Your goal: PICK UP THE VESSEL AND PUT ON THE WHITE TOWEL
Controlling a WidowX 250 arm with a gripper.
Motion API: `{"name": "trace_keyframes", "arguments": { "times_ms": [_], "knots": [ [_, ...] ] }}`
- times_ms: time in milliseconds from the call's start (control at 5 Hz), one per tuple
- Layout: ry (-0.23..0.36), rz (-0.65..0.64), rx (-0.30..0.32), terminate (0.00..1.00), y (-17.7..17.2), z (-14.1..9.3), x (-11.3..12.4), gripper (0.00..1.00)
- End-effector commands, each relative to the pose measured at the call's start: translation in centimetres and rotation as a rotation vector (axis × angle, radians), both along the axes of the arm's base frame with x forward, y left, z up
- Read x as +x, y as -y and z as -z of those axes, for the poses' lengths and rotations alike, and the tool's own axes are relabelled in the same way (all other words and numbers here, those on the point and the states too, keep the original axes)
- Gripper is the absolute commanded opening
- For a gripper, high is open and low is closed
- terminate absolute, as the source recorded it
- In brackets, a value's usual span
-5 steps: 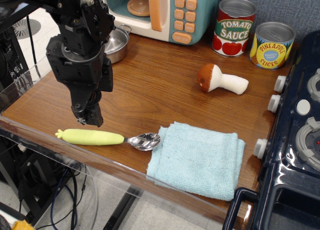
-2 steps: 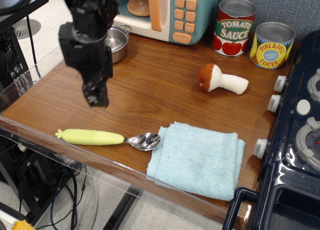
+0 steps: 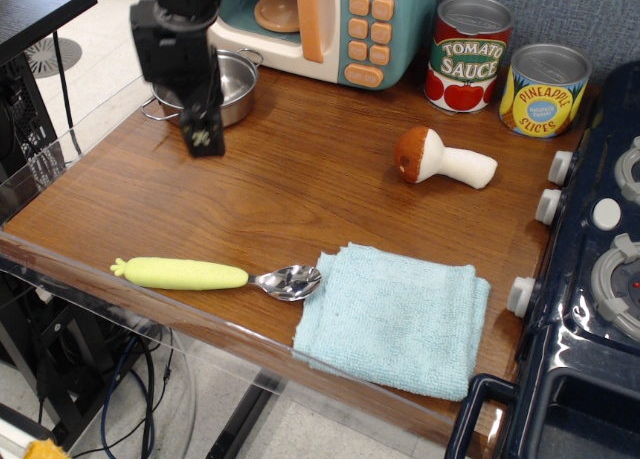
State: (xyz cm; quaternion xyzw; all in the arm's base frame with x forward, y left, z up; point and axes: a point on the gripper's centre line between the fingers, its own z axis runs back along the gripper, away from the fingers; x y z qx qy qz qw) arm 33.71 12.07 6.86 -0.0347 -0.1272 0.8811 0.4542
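The vessel [image 3: 236, 87] is a small shiny steel pot with thin wire loop handles at the back left of the wooden table, next to the toy microwave. My gripper [image 3: 205, 137] hangs just in front of it and partly covers its left side. The dark fingers point down and look close together with nothing between them. The white towel [image 3: 395, 317] is a folded pale-blue terry cloth lying at the front edge, right of centre, with nothing on it.
A spoon [image 3: 215, 275] with a yellow-green handle lies left of the towel. A toy mushroom [image 3: 440, 159] lies mid-table. Tomato sauce can [image 3: 470, 54] and pineapple can [image 3: 545, 89] stand at the back right. A toy microwave [image 3: 330, 24] stands at the back. A toy stove [image 3: 590, 269] borders the right.
My gripper has moved from above the spoon handle at the front left toward the back, up to the vessel. Nothing else has moved.
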Motion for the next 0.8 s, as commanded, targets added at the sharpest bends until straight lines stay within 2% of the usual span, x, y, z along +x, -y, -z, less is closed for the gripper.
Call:
{"name": "trace_keyframes", "arguments": {
  "times_ms": [0,400,600],
  "knots": [
    [0.028,-0.095,0.051,0.00,-3.9,-0.4,3.5,1.00],
    [-0.041,-0.118,0.082,0.00,-4.9,2.2,4.3,1.00],
    [-0.068,-0.091,0.087,0.00,-4.6,2.9,4.5,0.00]
  ]
}}
